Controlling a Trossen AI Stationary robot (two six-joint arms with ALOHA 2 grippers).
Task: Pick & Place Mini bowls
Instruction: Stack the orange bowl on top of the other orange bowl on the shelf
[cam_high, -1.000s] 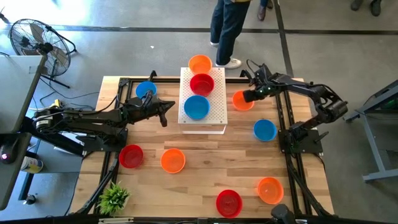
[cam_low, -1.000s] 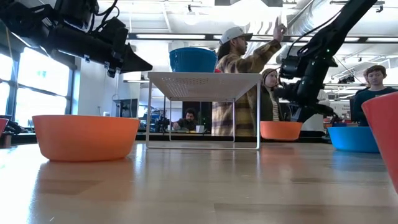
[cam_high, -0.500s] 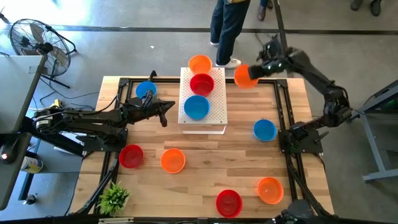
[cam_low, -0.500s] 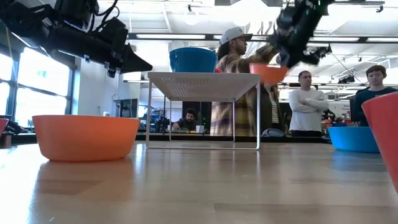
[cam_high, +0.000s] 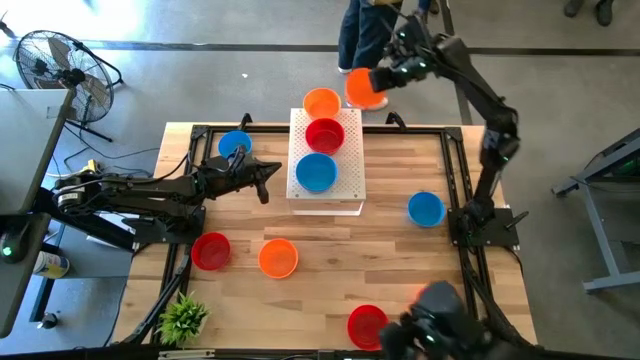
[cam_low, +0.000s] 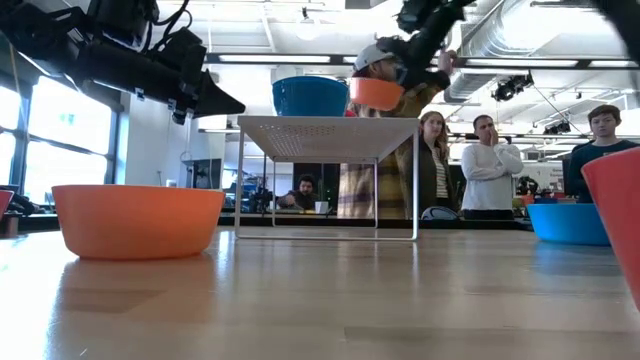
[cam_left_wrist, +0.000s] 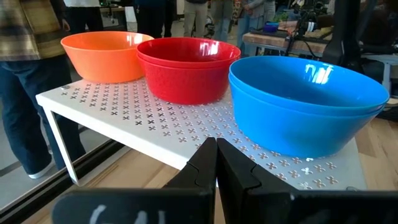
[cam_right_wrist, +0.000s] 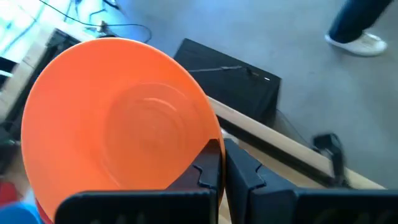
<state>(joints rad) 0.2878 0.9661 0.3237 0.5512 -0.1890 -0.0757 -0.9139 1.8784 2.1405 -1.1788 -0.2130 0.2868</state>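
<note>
My right gripper (cam_high: 384, 76) is shut on an orange mini bowl (cam_high: 364, 88) and holds it high in the air beyond the table's far edge, just right of the white perforated platform's (cam_high: 351, 176) far end. On the platform stand an orange bowl (cam_high: 321, 102), two nested red bowls (cam_high: 325, 134) and two nested blue bowls. My left gripper (cam_high: 266, 181) is shut and hovers level beside the platform's left side, touching nothing; its wrist view shows the same bowls (cam_left_wrist: 186, 65). My right gripper pinches the orange bowl's rim (cam_right_wrist: 210, 138), one finger (cam_right_wrist: 207, 163) inside the bowl and the other (cam_right_wrist: 244, 167) outside its wall. The bowl (cam_low: 376, 92) is lifted clear, above the level of the platform top, open side roughly up.
More bowls sit on the wooden table: blue (cam_high: 235, 145) at far left, red (cam_high: 211, 250) and orange (cam_high: 278, 257) near left, blue (cam_high: 426, 209) at right, red (cam_high: 367, 325) at the near edge. A plant (cam_high: 184, 317) stands at the near-left corner. People stand beyond the far edge (cam_low: 488, 165).
My right gripper, shut on the orange bowl, has lifted it off the table to the right of the platform. It has carried the bowl up and toward the far-left, past the table's far edge beside the platform's far end. The left arm has kept still.
</note>
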